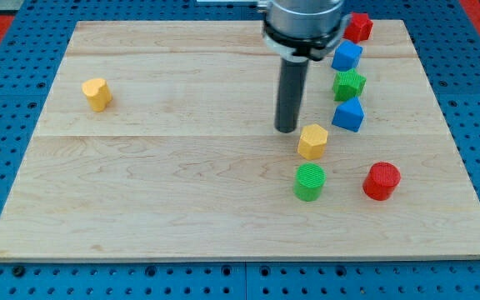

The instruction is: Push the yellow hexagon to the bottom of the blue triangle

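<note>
My tip (287,130) rests just beside the yellow hexagon (312,141), at its 10 o'clock.
I run a bare rod here, no pincer to report. Hexagon sits near the blue triangle (348,114), at its 8 o'clock; green cylinder (310,182) at the hexagon's 6.

One camera looks down, perhaps angled, at the board (182,208).

Bright, even light falls from overhead on the pale wooden board (182,167), with no hard glare. Shadows are soft and short: a faint one hugs my tip (287,130), and small dark rims sit under the yellow hexagon (312,141) and green cylinder (310,182). Focus is mildly soft throughout, edges slightly fuzzy, colours saturated
</note>
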`<state>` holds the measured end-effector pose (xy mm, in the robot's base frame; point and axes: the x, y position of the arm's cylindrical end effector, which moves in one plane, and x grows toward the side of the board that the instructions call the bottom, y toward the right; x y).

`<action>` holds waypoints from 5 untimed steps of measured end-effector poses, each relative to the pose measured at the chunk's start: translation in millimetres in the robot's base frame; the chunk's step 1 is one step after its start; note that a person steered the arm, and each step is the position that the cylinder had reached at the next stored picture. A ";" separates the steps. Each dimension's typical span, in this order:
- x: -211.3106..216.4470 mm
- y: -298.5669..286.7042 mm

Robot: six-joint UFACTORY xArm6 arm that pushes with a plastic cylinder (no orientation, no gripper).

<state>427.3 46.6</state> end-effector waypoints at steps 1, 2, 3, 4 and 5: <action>11.3 -19.4; 29.8 -19.4; 31.0 -16.0; 31.0 1.7; 31.1 31.7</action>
